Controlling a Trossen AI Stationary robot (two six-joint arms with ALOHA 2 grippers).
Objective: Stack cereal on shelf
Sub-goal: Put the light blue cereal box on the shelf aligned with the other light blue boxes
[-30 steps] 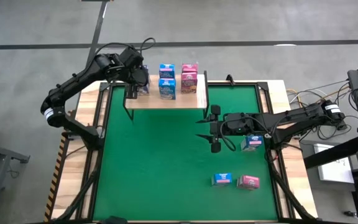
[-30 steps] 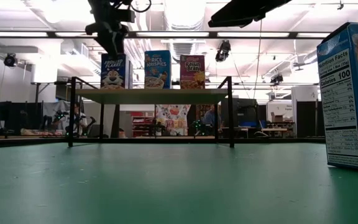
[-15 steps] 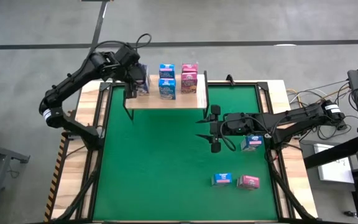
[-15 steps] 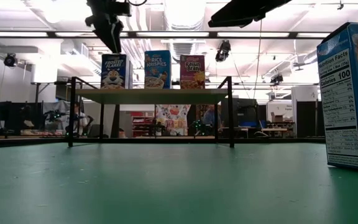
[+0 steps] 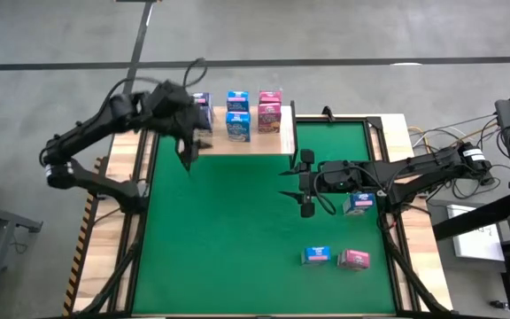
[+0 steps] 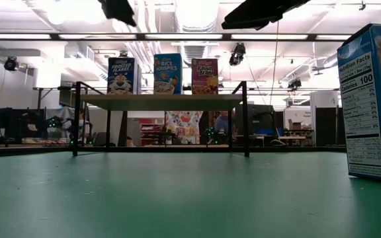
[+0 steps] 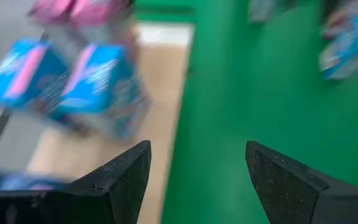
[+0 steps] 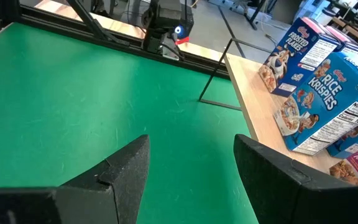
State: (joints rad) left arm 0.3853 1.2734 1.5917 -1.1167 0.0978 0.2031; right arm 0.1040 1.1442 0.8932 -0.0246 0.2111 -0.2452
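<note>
At the upper centre of the high view, the shelf carries upright cereal boxes. The left gripper, fingers released and empty, hovers at the shelf's left end, clear of the boxes. Three more boxes lie lower right on the green mat. The right gripper, fingers spread, grasping nothing, waits mid-desk, near them.

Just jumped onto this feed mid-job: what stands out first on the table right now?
The wooden shelf at the far edge of the green mat already carries a row of cereal boxes, blue and pink. The left gripper hangs by the shelf's left end, jaws open and empty. Three more boxes lie on the mat's right side, near the waiting right gripper.
</note>
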